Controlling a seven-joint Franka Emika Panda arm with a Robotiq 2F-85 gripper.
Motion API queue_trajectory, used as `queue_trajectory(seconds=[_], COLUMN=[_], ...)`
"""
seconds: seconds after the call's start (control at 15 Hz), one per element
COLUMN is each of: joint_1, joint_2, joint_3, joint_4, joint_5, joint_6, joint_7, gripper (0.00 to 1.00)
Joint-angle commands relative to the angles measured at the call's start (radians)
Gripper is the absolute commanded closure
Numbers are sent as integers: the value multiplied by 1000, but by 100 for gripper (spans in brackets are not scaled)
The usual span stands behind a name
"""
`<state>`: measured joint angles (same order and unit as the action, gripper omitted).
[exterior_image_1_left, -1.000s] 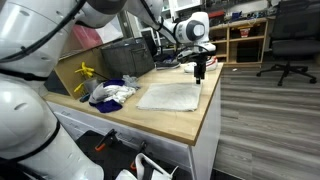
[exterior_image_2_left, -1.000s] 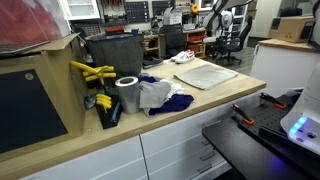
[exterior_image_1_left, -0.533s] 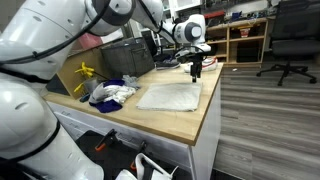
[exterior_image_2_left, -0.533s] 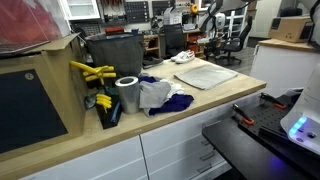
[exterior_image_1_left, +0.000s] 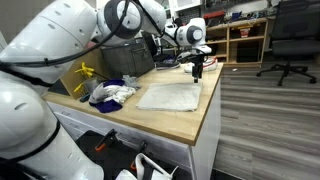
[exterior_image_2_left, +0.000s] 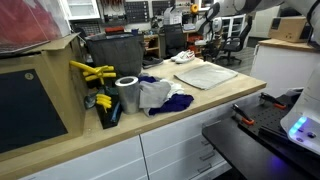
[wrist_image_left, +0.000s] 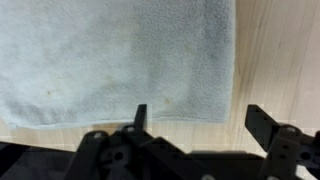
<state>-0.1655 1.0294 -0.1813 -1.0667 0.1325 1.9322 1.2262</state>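
Closest in an exterior view, left of centre: a grey roll, upright on the wooden counter. Just right of it and touching it, a heap of white and blue cloths. Behind the roll, toward the left edge, yellow-handled tools beside a black bin.

Farther back, right of centre: a pale towel, spread flat on the counter, well apart from the heap.

At the towel's far corner, upper right of centre in an exterior view: the gripper, pointing straight down, tips close over the counter. Cannot tell whether touching or not.

In the wrist view, along the bottom edge: fingers spread wide apart, open. Left one over the towel's lower edge, right one over bare wood just past the towel's corner. Towel fills the upper left of that frame, wood the right strip.

Farthest, at upper right in an exterior view: wooden shelves and a black office chair on the grey floor.
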Motion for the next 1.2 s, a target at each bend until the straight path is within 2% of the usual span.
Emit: queue_trajectory(seconds=[0.0,0.47,0.8,0.87,0.93,1.13], joint_1=[-16,-44,-51,-53,-54,-58], joint_2=[76,151,159,158,157,154], joint_3=[-1,3,8,11,13,18], joint_4=[120,205,231,232,231,228], joint_5=[1,4,21,27,31,45], joint_6=[-58,-95,-139,-146,-153,-167], joint_7=[31,30,42,54,63,83], gripper=[0,0,0,25,26,51])
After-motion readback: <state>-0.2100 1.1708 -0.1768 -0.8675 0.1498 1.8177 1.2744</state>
